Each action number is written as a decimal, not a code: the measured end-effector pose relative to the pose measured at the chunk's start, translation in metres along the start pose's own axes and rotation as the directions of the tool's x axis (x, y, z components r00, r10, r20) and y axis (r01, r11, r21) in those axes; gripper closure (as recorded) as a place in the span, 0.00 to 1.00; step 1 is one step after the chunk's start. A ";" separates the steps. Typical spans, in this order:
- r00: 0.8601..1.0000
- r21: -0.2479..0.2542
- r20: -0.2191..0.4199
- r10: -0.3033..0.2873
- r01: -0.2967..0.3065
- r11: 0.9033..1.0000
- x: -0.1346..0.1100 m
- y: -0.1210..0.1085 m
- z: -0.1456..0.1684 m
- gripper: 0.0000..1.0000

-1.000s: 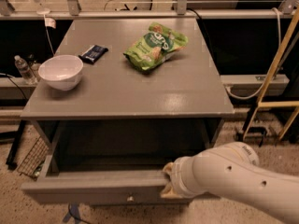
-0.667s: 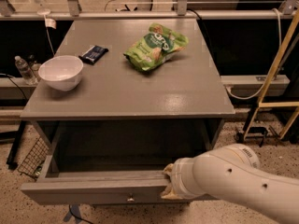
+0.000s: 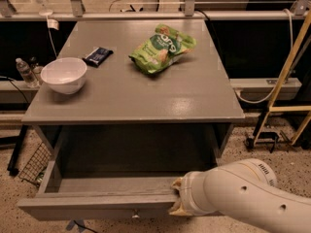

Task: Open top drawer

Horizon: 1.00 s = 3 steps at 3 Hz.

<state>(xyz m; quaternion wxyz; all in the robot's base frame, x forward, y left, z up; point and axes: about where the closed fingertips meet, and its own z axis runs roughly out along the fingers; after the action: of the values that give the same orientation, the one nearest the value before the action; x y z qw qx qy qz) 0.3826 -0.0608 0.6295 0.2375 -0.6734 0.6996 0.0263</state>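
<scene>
The grey desk (image 3: pixel 184 101) fills most of the view, its flat top carrying three things and its front open below. Under the top, the top drawer (image 3: pixel 97 205) stands pulled well out toward the camera: its long grey front panel lies low in the picture, the side walls run back to the desk frame, and its inside shows as a dark, shallow tray.

The robot's white arm (image 3: pixel 243 198) comes in from the lower right corner and reaches leftward to the drawer front. At its end the hand (image 3: pixel 176 198) sits at the upper edge of the front panel, right of centre. Only a tan sliver of it shows past the thick wrist, so I cannot tell whether it is wide, narrow or clamped on the panel.

On the desk top, a green chip bag (image 3: pixel 163 47) lies crumpled toward the back, right of the middle. A white bowl (image 3: pixel 64 74) stands upright near the left edge, well apart from the bag. A small dark wrapper (image 3: pixel 98 55) lies flat between the two, just behind the bowl.

Left of the desk and off its surface, a wire basket (image 3: pixel 34 164) leans by the leg near the floor, and a clear water bottle (image 3: pixel 25 72) stands further back. Smallest of all is the round metal knob (image 3: pixel 135 213) at the centre of the drawer front — left of the hand and apart from it.
</scene>
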 end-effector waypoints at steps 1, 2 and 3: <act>1.000 0.009 -0.004 0.015 -0.014 1.000 0.003 0.017 -0.008 1.00; 1.000 0.012 -0.005 0.018 -0.018 1.000 0.004 0.021 -0.010 1.00; 1.000 0.018 -0.008 0.027 -0.026 0.999 0.006 0.028 -0.014 1.00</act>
<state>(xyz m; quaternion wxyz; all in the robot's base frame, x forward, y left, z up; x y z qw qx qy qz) 0.3516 -0.0684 0.6316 0.2404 -0.6621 0.7096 0.0205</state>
